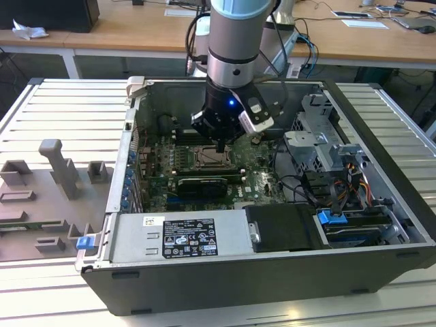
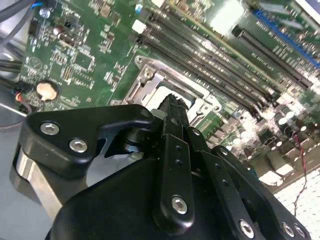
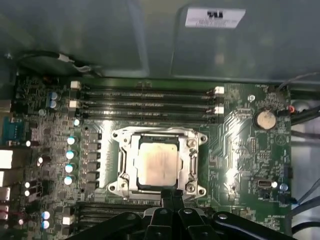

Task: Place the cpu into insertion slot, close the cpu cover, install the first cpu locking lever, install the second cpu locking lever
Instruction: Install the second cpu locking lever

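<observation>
Open computer case (image 1: pixel 381 204) lying on its side on a ribbed metal table (image 1: pixel 61 109); green motherboard (image 1: pixel 157 167) flat on the case floor.

Arm reaches straight down into the case. Gripper (image 1: pixel 219 146) hangs just over the near edge of the insertion slot (image 1: pixel 212 158), toward the middle of the board in the exterior view. Fingers (image 2: pixel 172 117) are drawn close together with only a narrow gap at the tips, and nothing is held between them (same reading in the first wrist view, where the gripper (image 3: pixel 171 196) tips sit right at the socket edge).

The cpu (image 3: pixel 157 162) lies flat in the insertion slot (image 3: pixel 125 165), pale metal top facing up. It is square, so no long axis to speak of; its edges run parallel to the socket rim and to the long black memory slots (image 3: pixel 145 102) beside it.

The cpu cover (image 3: pixel 157 134) lies down flat over the socket, its silvery frame around the chip and the chip showing through the window cut-out. State of the locking levers: cannot tell.

Round coin battery (image 3: pixel 264 119) sits on the board, well apart from the socket. A bundle of dark cables (image 1: pixel 300 184) lies at the exterior view's right of the board, beside a metal drive cage (image 1: pixel 320 136). Grey fixture blocks (image 1: pixel 61 170) stand on the table at the exterior view's left, outside the case.
</observation>
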`<state>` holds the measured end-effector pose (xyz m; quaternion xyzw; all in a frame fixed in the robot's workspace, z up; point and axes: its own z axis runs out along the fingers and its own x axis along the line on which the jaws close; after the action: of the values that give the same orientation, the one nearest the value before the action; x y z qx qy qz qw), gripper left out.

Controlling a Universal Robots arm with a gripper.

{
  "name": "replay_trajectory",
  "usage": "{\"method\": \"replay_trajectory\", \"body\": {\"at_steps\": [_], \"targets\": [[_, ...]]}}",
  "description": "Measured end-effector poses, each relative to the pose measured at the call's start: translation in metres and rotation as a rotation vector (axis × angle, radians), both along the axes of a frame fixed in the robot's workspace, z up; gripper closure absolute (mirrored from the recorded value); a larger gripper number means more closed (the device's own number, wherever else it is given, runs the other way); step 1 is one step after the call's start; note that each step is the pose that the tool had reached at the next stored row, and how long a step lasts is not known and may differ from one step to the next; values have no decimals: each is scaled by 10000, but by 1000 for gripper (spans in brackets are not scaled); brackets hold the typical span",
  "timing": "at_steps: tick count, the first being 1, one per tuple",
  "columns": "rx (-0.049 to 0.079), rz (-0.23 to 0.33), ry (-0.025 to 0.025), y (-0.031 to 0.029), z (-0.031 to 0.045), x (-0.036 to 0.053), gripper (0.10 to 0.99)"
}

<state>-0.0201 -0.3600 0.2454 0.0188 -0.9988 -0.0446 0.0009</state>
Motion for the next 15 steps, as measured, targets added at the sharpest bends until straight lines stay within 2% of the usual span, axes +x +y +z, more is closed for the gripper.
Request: {"method": "replay_trajectory", "body": {"at_steps": [4,6,10,15], "targets": [[65,4,0,-138,-30,-18,980],[172,12,0,-180,-42,-97,980],[302,15,-2,-190,-62,-253,980],[331,36,-2,-190,-155,-322,980]]}}
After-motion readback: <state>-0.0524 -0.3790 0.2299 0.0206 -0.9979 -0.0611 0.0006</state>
